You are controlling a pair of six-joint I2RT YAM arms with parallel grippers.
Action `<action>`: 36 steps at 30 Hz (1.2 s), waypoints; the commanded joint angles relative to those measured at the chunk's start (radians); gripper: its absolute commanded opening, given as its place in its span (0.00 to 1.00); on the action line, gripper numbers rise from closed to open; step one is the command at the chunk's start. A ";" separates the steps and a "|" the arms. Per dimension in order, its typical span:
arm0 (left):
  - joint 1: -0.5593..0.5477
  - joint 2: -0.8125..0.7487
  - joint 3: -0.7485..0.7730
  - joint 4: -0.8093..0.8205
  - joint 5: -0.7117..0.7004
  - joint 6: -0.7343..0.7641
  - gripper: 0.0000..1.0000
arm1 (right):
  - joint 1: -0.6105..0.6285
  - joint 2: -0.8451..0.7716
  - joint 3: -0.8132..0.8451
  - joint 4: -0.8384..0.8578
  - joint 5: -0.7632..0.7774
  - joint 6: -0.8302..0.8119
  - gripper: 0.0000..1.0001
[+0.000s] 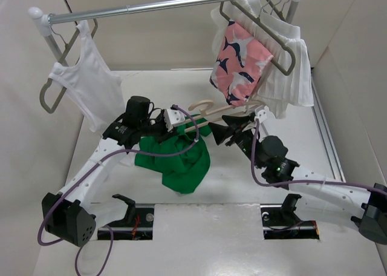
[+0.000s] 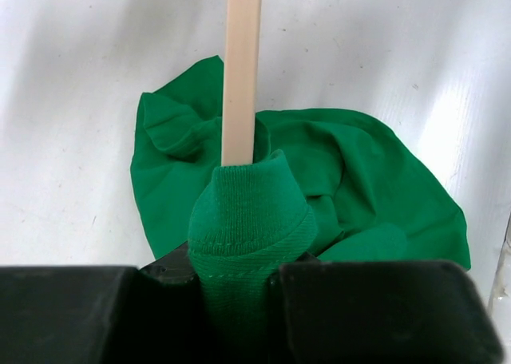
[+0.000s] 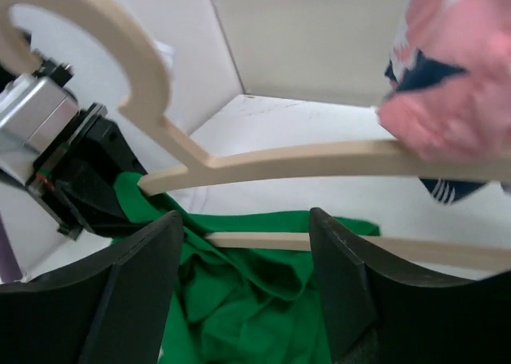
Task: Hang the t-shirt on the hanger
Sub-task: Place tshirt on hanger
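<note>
Left gripper (image 2: 239, 280): closed. Its jaws are clamped on a fold of the t-shirt (image 2: 359, 180) that is pulled like a cap over the left end of the hanger (image 2: 241, 61). Bare wood runs on out of the cloth, away from the wrist camera. Whether the jaws also bear on the wood under the cloth cannot be told.

Right gripper (image 3: 243, 220): open. Its jaws stand well apart at the middle of the hanger, one to each side of a stretch of the lower bar. Neither is seen touching the wood.

Hanger: pale wood, held clear above the table (image 1: 169, 88) and lying roughly level, with the hook pointing away from the arm bases. Its right arm is bare wood.

T-shirt: bright green. Apart from the capped end, it lies bunched in a heap on the table beneath the hanger's left half and on the arm-base side of it.

Surroundings:
- A pink patterned garment (image 1: 242, 64) hangs down at the hanger's right arm, short of its end; contact cannot be told.
- A white pleated garment (image 1: 290, 76) hangs farther out past that same end.
- A white tank top (image 1: 91, 88) hangs well apart, beyond the hanger's left end.
- The rail (image 1: 181, 5) runs above and beyond the hanger and carries all three on grey hangers (image 1: 44, 97).
</note>
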 commanded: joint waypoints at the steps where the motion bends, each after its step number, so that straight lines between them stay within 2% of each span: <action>1: 0.004 -0.018 0.023 0.035 0.033 0.035 0.00 | -0.014 -0.032 -0.003 0.001 0.058 0.239 0.69; 3: 0.004 -0.018 0.023 0.021 0.033 0.065 0.00 | -0.025 -0.041 -0.024 0.001 0.072 0.320 0.69; 6: -0.005 -0.027 -0.004 -0.002 0.022 0.108 0.00 | -0.025 -0.023 0.014 0.036 0.059 0.238 0.70; 9: -0.005 -0.018 -0.004 -0.016 0.010 0.127 0.00 | -0.025 0.005 0.039 0.036 0.023 0.226 0.73; 17: -0.005 -0.018 -0.004 -0.030 0.031 0.159 0.00 | -0.025 0.019 -0.021 0.036 0.156 0.448 0.77; 25: -0.014 -0.027 -0.023 -0.097 0.051 0.268 0.00 | -0.043 0.068 -0.089 0.245 0.165 0.535 0.75; 28: -0.014 -0.027 -0.032 -0.125 0.062 0.317 0.00 | -0.043 0.094 -0.101 0.276 0.174 0.548 0.66; 31: -0.034 -0.027 -0.032 -0.149 0.071 0.383 0.00 | -0.043 0.117 -0.101 0.285 0.174 0.548 0.40; 32: -0.034 -0.036 -0.032 -0.167 0.080 0.400 0.00 | -0.043 0.117 -0.101 0.285 0.174 0.548 0.29; 33: -0.034 -0.036 -0.032 -0.168 0.080 0.418 0.00 | -0.043 0.117 -0.101 0.285 0.174 0.548 0.06; 34: -0.034 -0.036 -0.032 -0.180 0.080 0.430 0.00 | -0.043 0.117 -0.101 0.285 0.174 0.557 0.00; 36: -0.034 -0.036 -0.032 -0.171 0.080 0.430 0.00 | -0.043 0.117 -0.101 0.260 0.148 0.557 0.00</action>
